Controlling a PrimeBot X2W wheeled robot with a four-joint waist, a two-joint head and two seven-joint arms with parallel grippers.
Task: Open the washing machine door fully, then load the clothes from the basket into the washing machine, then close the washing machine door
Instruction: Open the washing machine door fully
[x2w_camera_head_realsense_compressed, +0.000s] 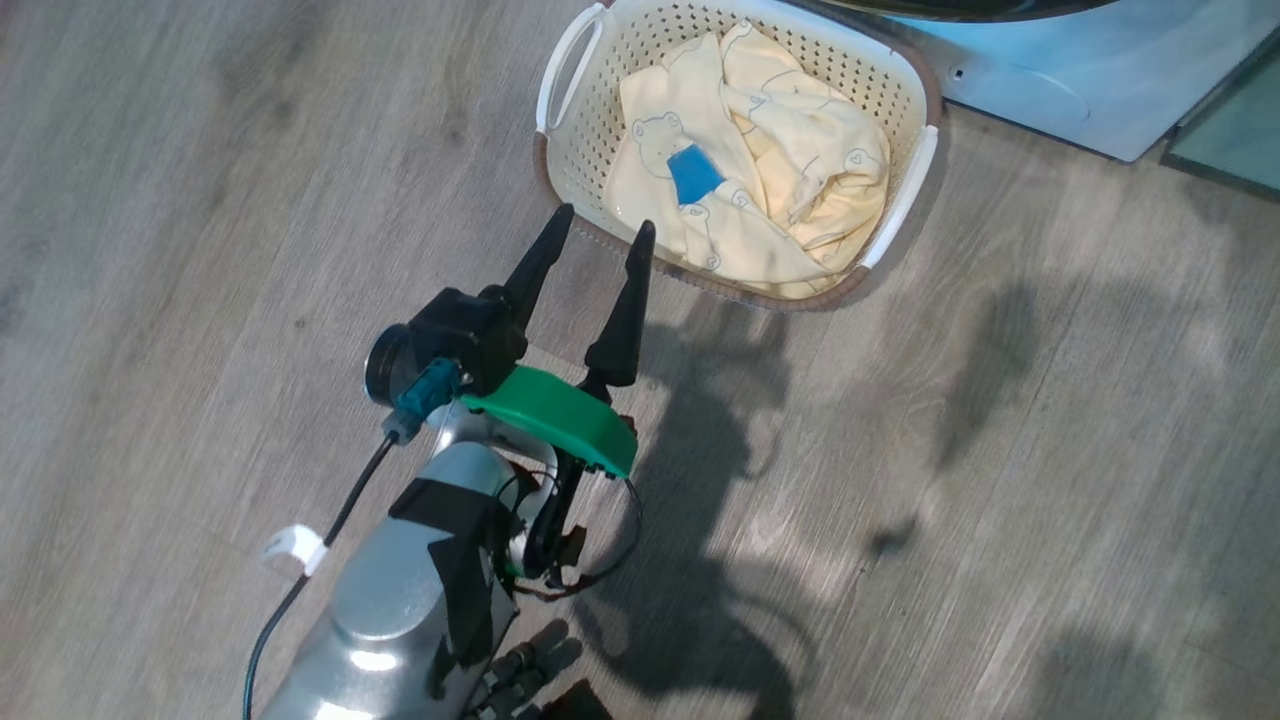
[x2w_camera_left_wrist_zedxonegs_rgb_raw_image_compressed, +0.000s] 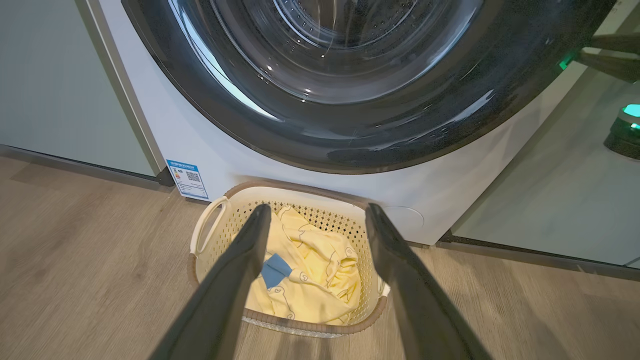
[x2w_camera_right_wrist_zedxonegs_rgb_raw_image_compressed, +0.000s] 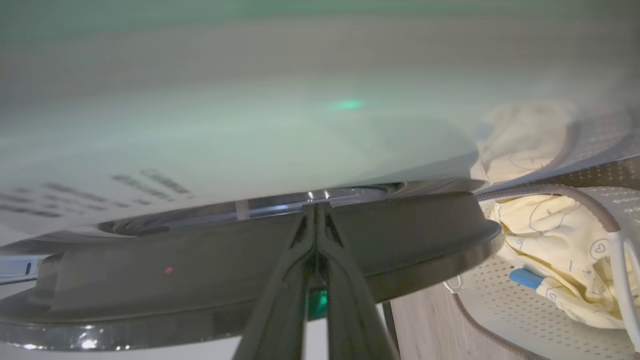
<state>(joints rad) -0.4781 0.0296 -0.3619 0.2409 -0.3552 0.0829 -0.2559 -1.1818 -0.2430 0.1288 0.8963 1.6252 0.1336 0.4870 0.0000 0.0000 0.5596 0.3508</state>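
Open-fingered left gripper, nothing held; small cream perforated plastic basket of pale yellow bear-print clothes just beyond its fingertips; right gripper clenched on nothing, tips against the glossy black-rimmed round washing machine door, which is ajar; door probably stiff and slick, so hook the rim edge; clothes soft, light.

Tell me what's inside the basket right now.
Crumpled pale yellow clothes with a blue patch lie in the basket. They cover most of its floor, so anything beneath is hidden.
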